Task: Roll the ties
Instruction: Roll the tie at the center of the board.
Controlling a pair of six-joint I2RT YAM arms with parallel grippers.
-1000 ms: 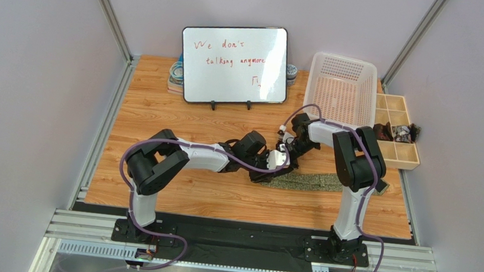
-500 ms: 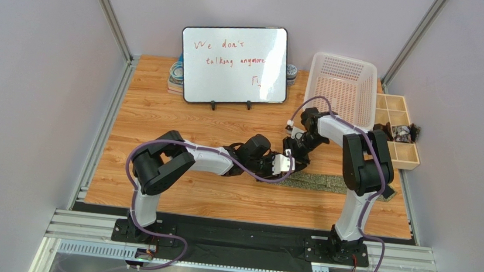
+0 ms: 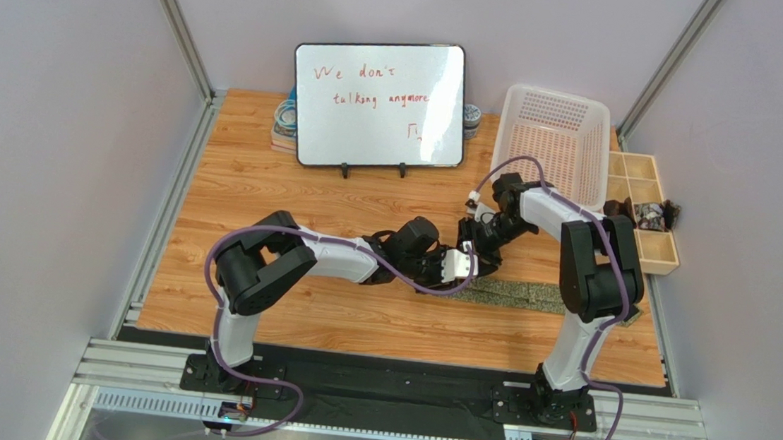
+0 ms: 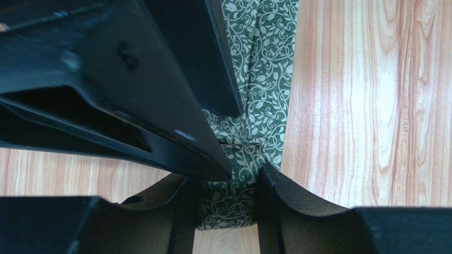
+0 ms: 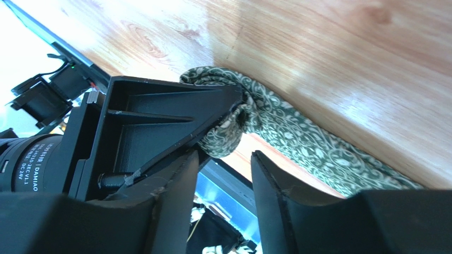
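Seen from above: a green patterned tie (image 3: 522, 293) lying flat on the wooden table (image 3: 260, 187), right of centre, stretched left to right. Rolled into a small coil at its left end and pinched there by the left gripper (image 3: 458, 266).

In the left wrist view, clenched on that coil: fingers (image 4: 286, 206) pressing the cloth from both sides, the flat strip running away beyond them.

Just on the far side of the coil, the right gripper (image 3: 479, 244), tips pointing down at the same spot. In the right wrist view, fingers (image 5: 175, 185) parted and released, gripping nothing, with the coil just past their tips.

Farther back: a whiteboard (image 3: 379, 102) propped at the far edge, a white basket (image 3: 551, 149) to its right, and a wooden compartment tray (image 3: 645, 266) beside the basket at the far right.
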